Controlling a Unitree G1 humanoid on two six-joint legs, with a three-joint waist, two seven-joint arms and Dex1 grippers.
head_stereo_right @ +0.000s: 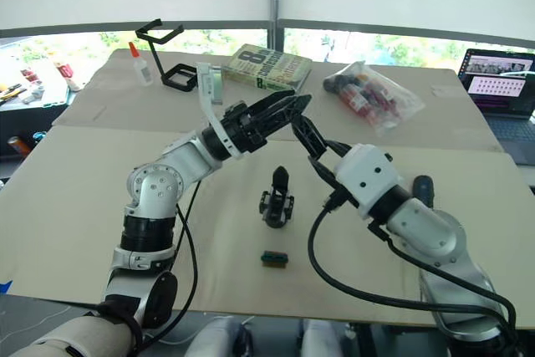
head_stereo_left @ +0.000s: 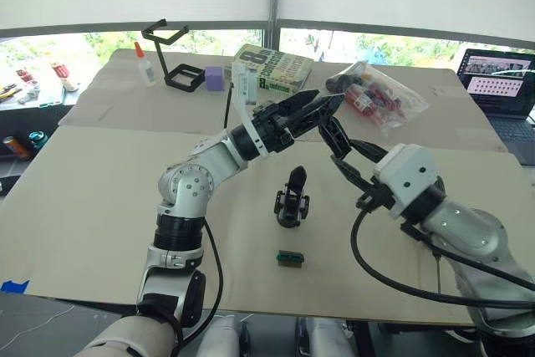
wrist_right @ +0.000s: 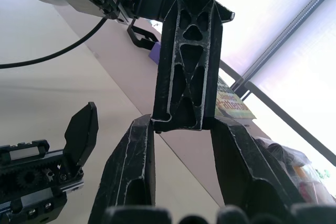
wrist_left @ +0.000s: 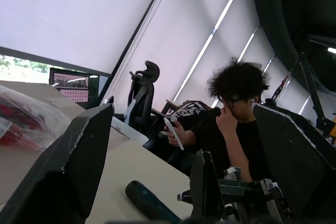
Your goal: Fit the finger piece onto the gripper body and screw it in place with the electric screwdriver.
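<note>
Right gripper [wrist_right: 184,124] is nearest: clamped on the base end of the finger piece [wrist_right: 191,51], pointed tip away from the wrist, held in the air well above the table [head_stereo_left: 100,206]; grip looks square in the wrist view, one pad on each flank.

Left gripper [head_stereo_left: 328,99] is right up at the tip end of the piece with its fingers spread and holding nothing; I can't tell whether it touches the piece.

Gripper body [head_stereo_left: 291,198] stands upright on the table below and between the two arms, its own finger pointing up; a small green-brown block [head_stereo_left: 289,258] sits just in front of it, apart.

Electric screwdriver [wrist_left: 149,203] lies on the table beyond the right arm, untouched.

My read: the piece is being presented between the hands, either a regrip or a handover, and fitting is not yet done.

To do it well:
- don't release right until left is firmly closed on the piece; it's tapered, so grab low on the wide part, not the tip
- keep the mating end free of fingers
- bring it down slowly beside the body's upright finger; the body is unclamped and will tip or slide if nudged sideways
- steady the body with one hand before reaching for the screwdriver
</note>
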